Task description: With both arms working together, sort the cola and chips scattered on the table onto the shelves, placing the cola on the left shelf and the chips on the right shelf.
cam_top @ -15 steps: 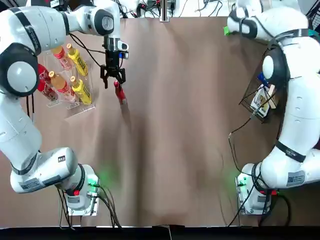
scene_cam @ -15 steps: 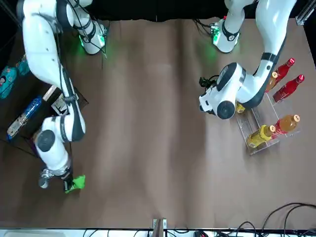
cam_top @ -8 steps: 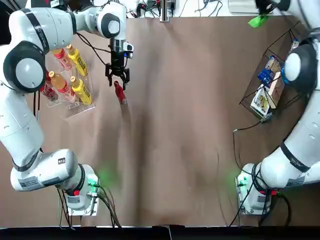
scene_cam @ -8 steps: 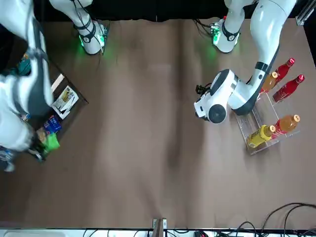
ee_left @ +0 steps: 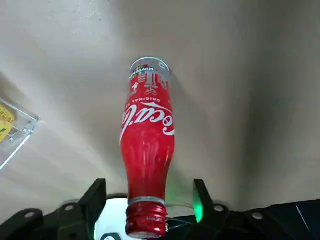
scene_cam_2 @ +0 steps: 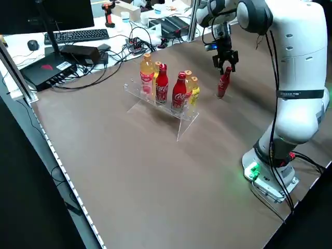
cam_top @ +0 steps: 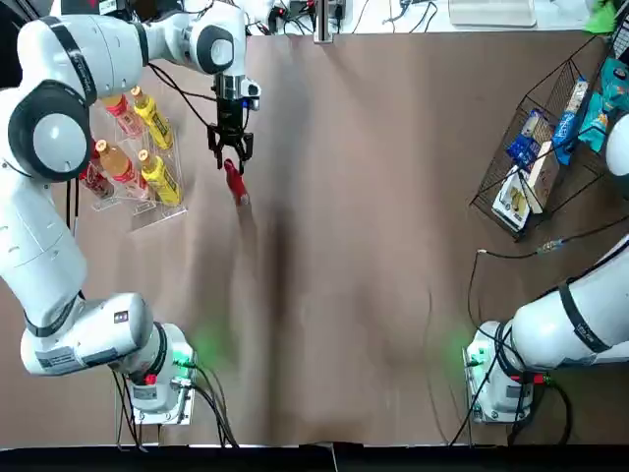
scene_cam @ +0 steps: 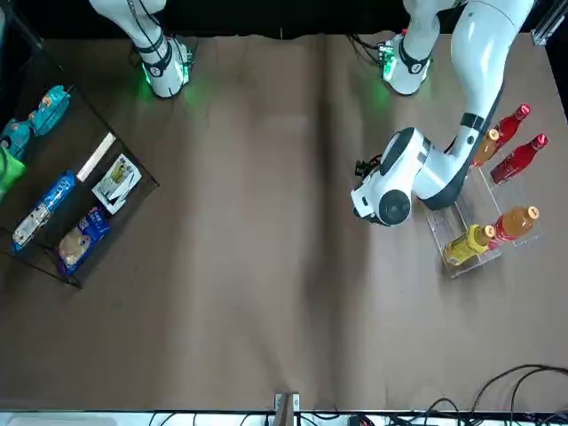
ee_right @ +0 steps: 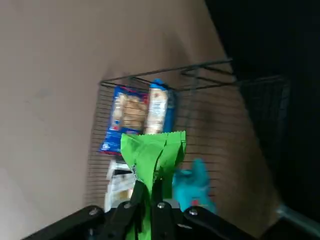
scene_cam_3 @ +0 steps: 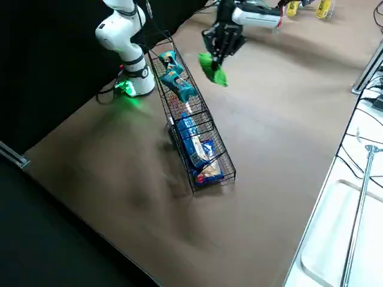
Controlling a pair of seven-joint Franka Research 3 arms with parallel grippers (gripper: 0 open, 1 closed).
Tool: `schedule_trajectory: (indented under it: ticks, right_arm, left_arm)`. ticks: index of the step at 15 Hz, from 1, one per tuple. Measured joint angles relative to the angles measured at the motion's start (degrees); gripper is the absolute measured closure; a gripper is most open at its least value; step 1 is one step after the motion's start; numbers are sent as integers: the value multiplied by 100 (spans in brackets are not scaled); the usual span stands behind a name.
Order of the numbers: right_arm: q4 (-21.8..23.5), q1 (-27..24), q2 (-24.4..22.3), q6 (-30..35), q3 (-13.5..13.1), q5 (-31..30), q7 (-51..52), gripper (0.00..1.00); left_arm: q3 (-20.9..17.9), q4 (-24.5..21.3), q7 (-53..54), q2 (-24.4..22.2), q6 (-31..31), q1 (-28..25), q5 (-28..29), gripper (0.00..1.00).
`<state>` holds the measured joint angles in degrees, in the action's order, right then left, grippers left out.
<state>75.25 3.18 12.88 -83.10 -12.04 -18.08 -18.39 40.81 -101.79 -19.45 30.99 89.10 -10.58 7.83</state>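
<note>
A red cola bottle (cam_top: 234, 182) stands on the table to the right of the left shelf (scene_cam_2: 182, 122), a clear rack holding two cola bottles (scene_cam_2: 162, 83) among orange and yellow ones. My left gripper (cam_top: 228, 149) hangs over it, open, its fingers (ee_left: 95, 200) straddling the red cap (ee_left: 146, 220) without touching. My right gripper (scene_cam_3: 216, 55) is shut on the green chips bag (scene_cam_3: 213, 69) and holds it in the air above the far end of the right shelf (scene_cam_3: 212, 178), a wire basket. Two teal chips bags (scene_cam: 49, 106) lie in the basket's upper tier.
Larger blue and white packets (scene_cam_3: 196, 146) fill the basket's lower part. The rack's orange and yellow bottles (cam_top: 157, 177) stand close to the left gripper. Cables and a metal stand (cam_top: 319, 20) line the far table edge.
My right arm has lifted the green chips bag off the table's far edge and swung it over to the wire basket. The left gripper has stayed over the cola bottle.
</note>
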Motion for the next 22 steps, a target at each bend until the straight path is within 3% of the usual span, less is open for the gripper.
schedule_trajectory:
  ticks: [5, 12, 14, 16, 17, 20, 22]
  right_arm:
    - [38, -210, -17, 39, -402, -183, 872, 92]
    - [73, -357, 134, -69, -444, -736, 912, 95]
    - [74, -368, 184, -162, -446, -743, 912, 94]
    - [74, -368, 201, -173, -444, -749, 912, 85]
    - [73, -368, 202, -173, -444, -750, 913, 85]
    - [73, -365, 202, -179, -436, -752, 919, 65]
    - [73, -365, 202, -187, -435, -758, 920, 65]
  left_arm:
    - [-2, 31, -157, 0, -199, -11, 0, 37]
    - [-2, 62, -238, -1, -269, -20, 1, 48]
    - [-2, 119, -239, -1, -268, -12, 1, 66]
    - [-1, 178, -240, -1, -264, 2, 13, 68]
    - [-1, 203, -240, -1, -264, 5, 14, 68]
    - [-2, 266, -240, -1, -264, -5, 15, 68]
    - [-2, 349, -245, -12, -264, -28, 18, 68]
